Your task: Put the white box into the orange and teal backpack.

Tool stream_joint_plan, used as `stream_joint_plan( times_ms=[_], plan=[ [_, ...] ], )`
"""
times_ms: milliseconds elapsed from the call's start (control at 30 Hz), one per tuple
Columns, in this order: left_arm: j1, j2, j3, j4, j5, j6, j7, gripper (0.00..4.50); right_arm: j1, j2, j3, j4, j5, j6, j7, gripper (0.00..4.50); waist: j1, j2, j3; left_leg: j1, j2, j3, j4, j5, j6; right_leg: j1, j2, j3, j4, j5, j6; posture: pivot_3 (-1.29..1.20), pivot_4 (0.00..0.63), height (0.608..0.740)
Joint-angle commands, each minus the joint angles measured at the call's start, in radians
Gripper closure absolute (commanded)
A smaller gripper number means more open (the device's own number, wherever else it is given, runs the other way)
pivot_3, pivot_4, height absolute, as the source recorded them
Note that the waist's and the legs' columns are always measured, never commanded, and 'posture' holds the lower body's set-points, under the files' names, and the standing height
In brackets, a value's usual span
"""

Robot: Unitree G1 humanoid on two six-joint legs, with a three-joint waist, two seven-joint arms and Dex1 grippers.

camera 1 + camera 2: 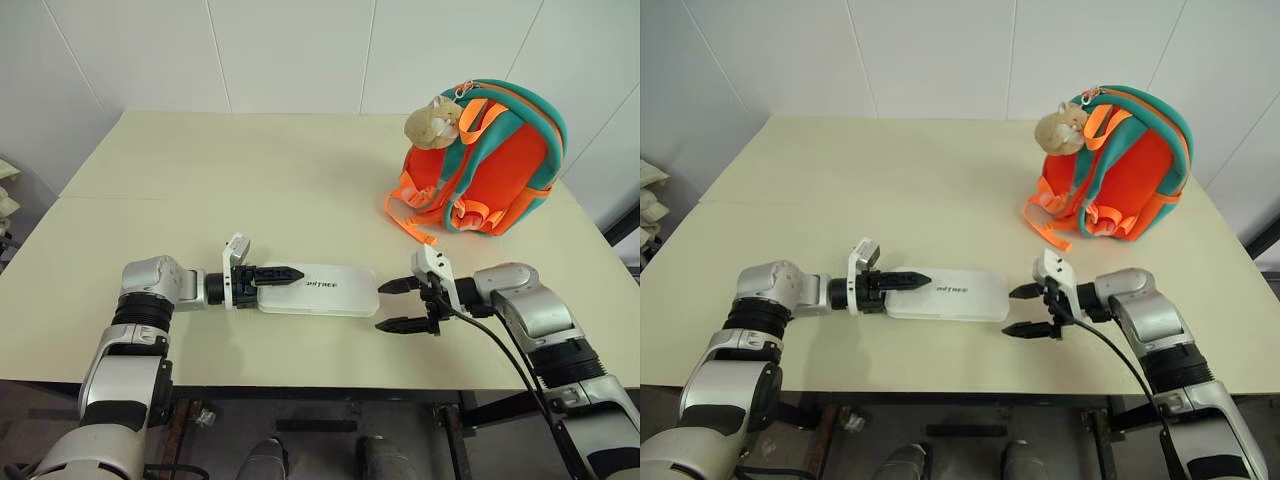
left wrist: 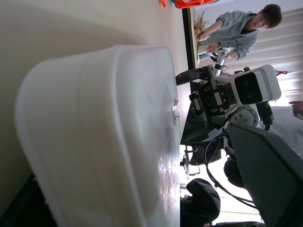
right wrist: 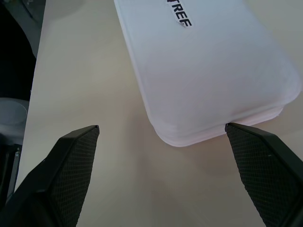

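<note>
The white box [image 1: 320,290] lies flat near the table's front edge, dark lettering on its top. My left gripper [image 1: 290,272] is at the box's left end, open, with one black finger [image 1: 275,272] reaching over the top of that end. My right gripper [image 1: 385,306] is open just off the box's right end, its fingertips spread about as wide as the box [image 3: 208,71] and touching nothing. The orange and teal backpack [image 1: 500,160] stands upright at the far right of the table, a beige plush keychain [image 1: 432,122] hanging at its top.
The cream table [image 1: 250,190] stretches bare between the box and the backpack. Orange straps [image 1: 410,215] trail from the backpack toward the box. A person [image 2: 241,28] sits beyond the table in the left wrist view.
</note>
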Motion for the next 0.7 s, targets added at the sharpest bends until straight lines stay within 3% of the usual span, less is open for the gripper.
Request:
stream_joint_plan(
  times_ms=[33,367,533,700],
  plan=[
    [0.03,-0.008,-0.053,0.035,0.052,-0.003,0.006,0.22,0.009,-0.024,-0.016,-0.006,-0.01,-0.041,-0.001,0.0,-0.001,0.0,0.0,0.0,0.0,0.0,0.0,0.0,0.0,0.0,0.0,0.0,0.0,0.0,0.0,0.0,0.15,0.74],
    [0.074,0.033,-0.004,-0.089,-0.008,-0.021,-0.066,3.09,0.106,-0.067,-0.092,-0.101,0.021,-0.028,-0.042,0.0,-0.007,-0.001,0.0,-0.003,0.001,0.001,-0.005,-0.004,0.0,-0.007,0.0,0.0,0.001,-0.005,-0.001,0.0,0.15,0.74],
    [0.148,0.068,0.073,-0.258,-0.066,-0.094,-0.1,3.21,0.107,-0.103,-0.198,-0.074,0.038,-0.033,-0.107,0.0,-0.007,0.0,0.001,-0.016,0.001,0.001,-0.003,-0.003,-0.001,-0.021,0.0,0.001,0.007,-0.006,-0.002,0.0,0.15,0.74],
    [0.227,0.128,0.134,-0.425,-0.084,-0.194,-0.114,3.21,0.014,-0.137,-0.322,0.083,0.048,-0.048,-0.205,0.0,-0.009,-0.001,0.001,-0.015,0.002,0.001,-0.003,-0.003,-0.001,-0.022,0.0,0.001,0.01,-0.007,-0.004,0.0,0.15,0.74]
  ],
)
